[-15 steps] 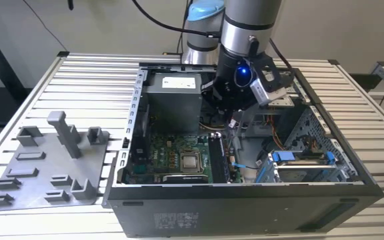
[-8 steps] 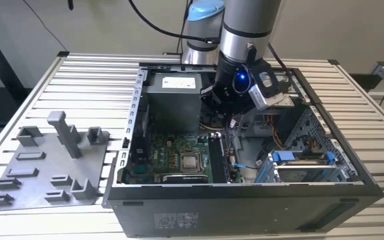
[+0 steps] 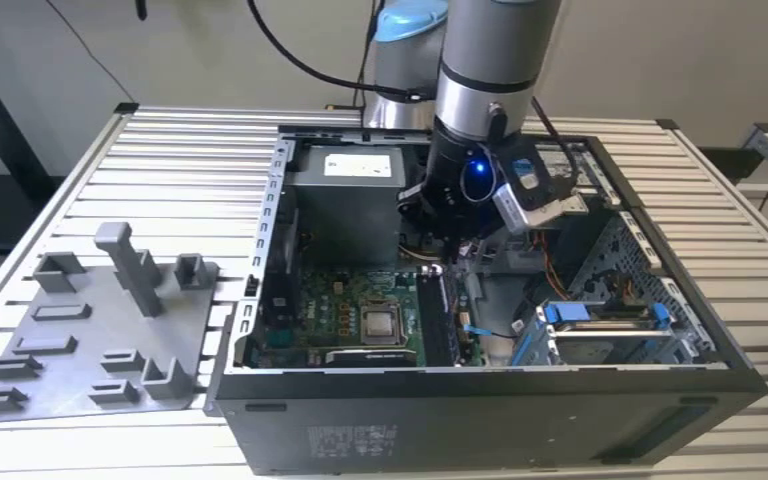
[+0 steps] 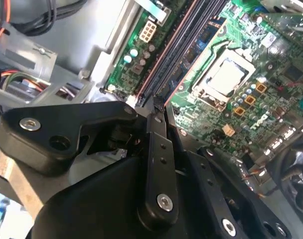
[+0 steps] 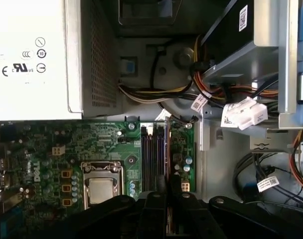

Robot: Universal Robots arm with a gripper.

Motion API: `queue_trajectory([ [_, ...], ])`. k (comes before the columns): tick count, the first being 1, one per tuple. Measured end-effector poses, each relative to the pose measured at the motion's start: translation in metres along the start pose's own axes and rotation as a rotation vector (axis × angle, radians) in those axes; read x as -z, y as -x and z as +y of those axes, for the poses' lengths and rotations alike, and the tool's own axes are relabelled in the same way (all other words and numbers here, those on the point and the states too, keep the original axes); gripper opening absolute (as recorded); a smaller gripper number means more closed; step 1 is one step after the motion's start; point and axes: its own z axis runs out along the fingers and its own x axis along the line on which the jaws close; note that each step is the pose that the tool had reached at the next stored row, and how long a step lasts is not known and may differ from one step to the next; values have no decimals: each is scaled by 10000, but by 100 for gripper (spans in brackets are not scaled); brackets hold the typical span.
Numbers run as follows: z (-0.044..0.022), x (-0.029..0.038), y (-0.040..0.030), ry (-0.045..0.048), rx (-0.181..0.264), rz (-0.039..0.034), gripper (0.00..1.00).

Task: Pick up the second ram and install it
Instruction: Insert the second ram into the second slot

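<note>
My gripper (image 3: 455, 256) reaches down inside the open computer case (image 3: 491, 385), at the far end of the memory slots. Its two black fingers are nearly shut right over the end of the slots. A long dark ram (image 3: 439, 315) stands on edge in the slots beside the processor socket. In both wrist views the slots run away from the fingertips as dark strips (image 4: 179, 52) (image 5: 154, 152). I cannot tell whether the fingertips (image 5: 159, 193) touch the stick, nor which strip is the second ram.
The silver power supply (image 3: 344, 165) (image 5: 32, 55) fills the case's back corner. Bundled cables and a white connector (image 5: 243, 113) hang close to the gripper. The processor socket (image 3: 381, 322) (image 4: 225, 74) lies beside the slots. Blue drive clips (image 3: 598, 314) sit at the exterior view's right. A grey fixture tray (image 3: 91, 330) lies outside the case.
</note>
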Motion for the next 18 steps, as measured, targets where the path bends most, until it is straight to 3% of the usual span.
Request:
queue_trajectory([
  [3,-49,-32,-5,-2,2,38,14],
  [7,-112,-68,-3,-7,16,163,14],
  [11,-156,-117,-4,-8,57,203,14],
  [18,-173,-242,-12,-7,115,242,14],
])
